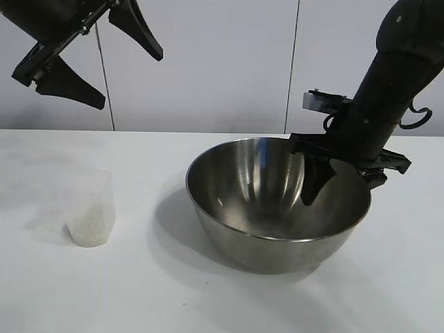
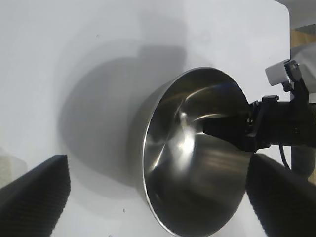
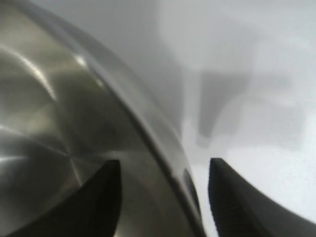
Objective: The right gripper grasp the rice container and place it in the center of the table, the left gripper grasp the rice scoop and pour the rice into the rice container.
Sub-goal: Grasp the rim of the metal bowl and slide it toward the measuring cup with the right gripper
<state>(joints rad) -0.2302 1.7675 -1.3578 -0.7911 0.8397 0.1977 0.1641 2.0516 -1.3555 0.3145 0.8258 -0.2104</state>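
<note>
The rice container (image 1: 277,208), a shiny steel bowl, stands on the white table (image 1: 69,298) right of centre. My right gripper (image 1: 340,189) straddles its right rim (image 3: 148,133), one finger inside the bowl and one outside. In the right wrist view the right gripper (image 3: 165,165) is open, with a gap on each side of the wall. The rice scoop (image 1: 90,207), a clear plastic cup, stands upright at the left with white rice (image 1: 89,232) in its bottom. My left gripper (image 1: 128,78) hangs open, high above the scoop, holding nothing.
In the left wrist view the bowl (image 2: 197,163) lies below the left gripper (image 2: 160,165), with the right arm's finger (image 2: 227,129) reaching into it. Bare white tabletop lies between cup and bowl and along the front. A pale wall stands behind.
</note>
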